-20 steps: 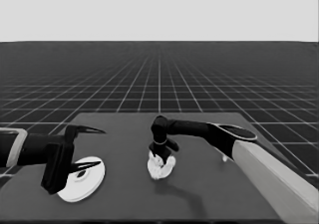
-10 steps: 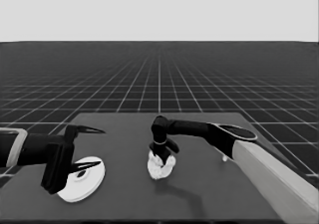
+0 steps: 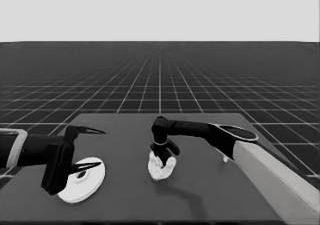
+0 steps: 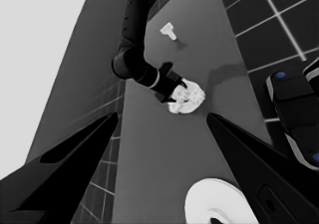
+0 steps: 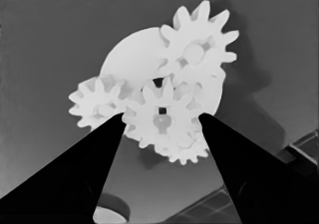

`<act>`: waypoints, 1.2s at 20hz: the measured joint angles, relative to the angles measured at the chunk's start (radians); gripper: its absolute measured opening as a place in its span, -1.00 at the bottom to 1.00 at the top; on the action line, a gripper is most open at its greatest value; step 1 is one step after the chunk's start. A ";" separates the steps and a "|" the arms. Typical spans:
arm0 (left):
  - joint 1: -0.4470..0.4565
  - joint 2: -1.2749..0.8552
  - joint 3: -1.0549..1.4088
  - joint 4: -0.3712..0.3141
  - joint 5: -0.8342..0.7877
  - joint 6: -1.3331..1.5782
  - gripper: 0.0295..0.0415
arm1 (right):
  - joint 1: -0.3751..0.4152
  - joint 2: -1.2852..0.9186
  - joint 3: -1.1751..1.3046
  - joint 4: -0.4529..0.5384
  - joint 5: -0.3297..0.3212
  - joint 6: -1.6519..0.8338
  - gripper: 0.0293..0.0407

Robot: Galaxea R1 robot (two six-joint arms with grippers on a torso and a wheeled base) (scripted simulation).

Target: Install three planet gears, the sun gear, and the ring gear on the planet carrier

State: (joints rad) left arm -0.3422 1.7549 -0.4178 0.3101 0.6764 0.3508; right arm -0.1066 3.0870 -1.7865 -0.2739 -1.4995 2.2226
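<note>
White gears are lying flat on the smaller round part (image 3: 161, 168) right under the right pincer (image 3: 166, 158), near the bench (image 3: 200, 195) middle. In the right wrist view that pincer (image 5: 160, 115) is pointing down with its fingers (image 5: 84, 174) spread, flanking the middle gear (image 5: 160, 117) without pressing it; this gear is sitting with its axis upright and its small square hole facing the camera. One gear (image 5: 198, 37) is lying past the fingertips, another (image 5: 97, 102) beside one finger, and a fourth (image 5: 185, 149) is peeking out beneath the middle one.

Well to the left, the left pincer (image 3: 87, 147) is waiting over the larger round part (image 3: 80, 182), which is lying flat under it, not held; its fingers (image 4: 75, 149) are standing wide apart. A thin white piece (image 4: 168, 31) is lying beyond the right arm, apart from the gears.
</note>
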 joint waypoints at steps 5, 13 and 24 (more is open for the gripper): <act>0.000 0.000 0.000 0.000 0.000 0.000 0.49 | 0.000 0.000 0.000 0.000 0.000 0.052 -0.71; 0.000 0.000 0.000 0.000 0.000 0.000 0.49 | 0.000 0.000 0.000 0.000 0.000 0.132 -0.18; 0.000 0.000 0.000 0.000 0.000 0.000 0.49 | 0.087 -0.012 0.057 0.070 -0.037 -0.499 0.72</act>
State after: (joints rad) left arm -0.3422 1.7549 -0.4178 0.3101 0.6764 0.3508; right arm -0.0199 3.0747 -1.7295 -0.2041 -1.5364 1.7231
